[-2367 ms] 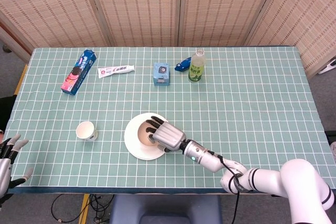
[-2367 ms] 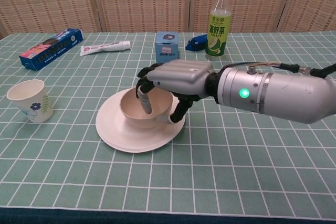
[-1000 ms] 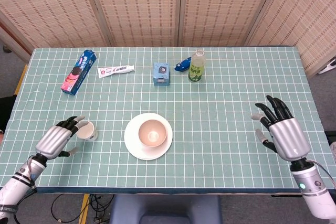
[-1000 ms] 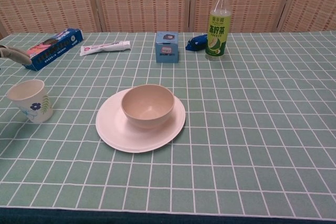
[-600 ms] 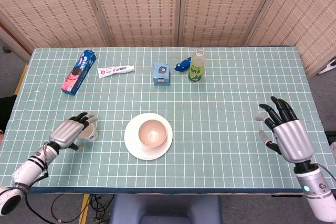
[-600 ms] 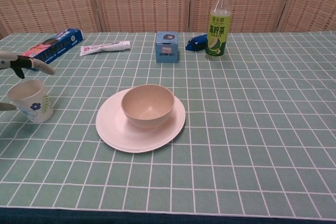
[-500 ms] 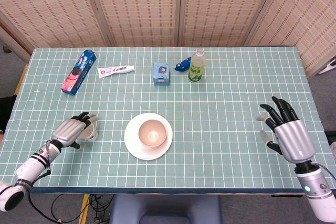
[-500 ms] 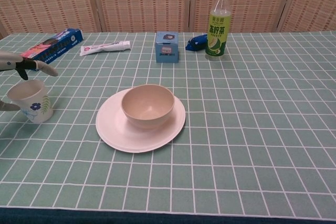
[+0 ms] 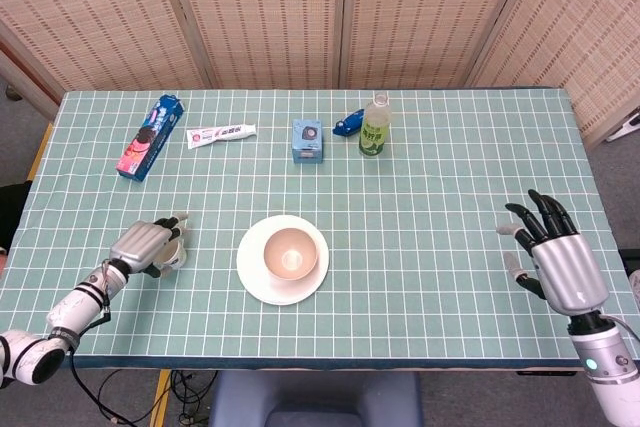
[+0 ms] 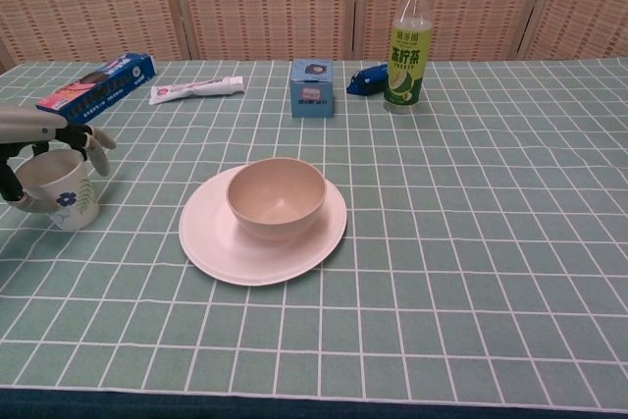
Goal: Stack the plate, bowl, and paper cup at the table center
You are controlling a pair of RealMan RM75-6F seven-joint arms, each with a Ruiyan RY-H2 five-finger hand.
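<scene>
The right hand (image 9: pixel 556 255) has pulled back from the plate (image 9: pixel 256 279) to the counter's (image 9: pixel 450 177) right edge, fingers spread and holding nothing, leaving the bowl (image 9: pixel 291 253) seated on the plate at centre. Only the cup (image 10: pixel 59 189) remains to be stacked. It stands upright well left of the plate, and the left hand (image 9: pixel 146 244) has closed in from the near-left edge, fingers now curling around the cup's rim and side. Whether the hold is firm cannot be told; the cup has not yet left the counter.
</scene>
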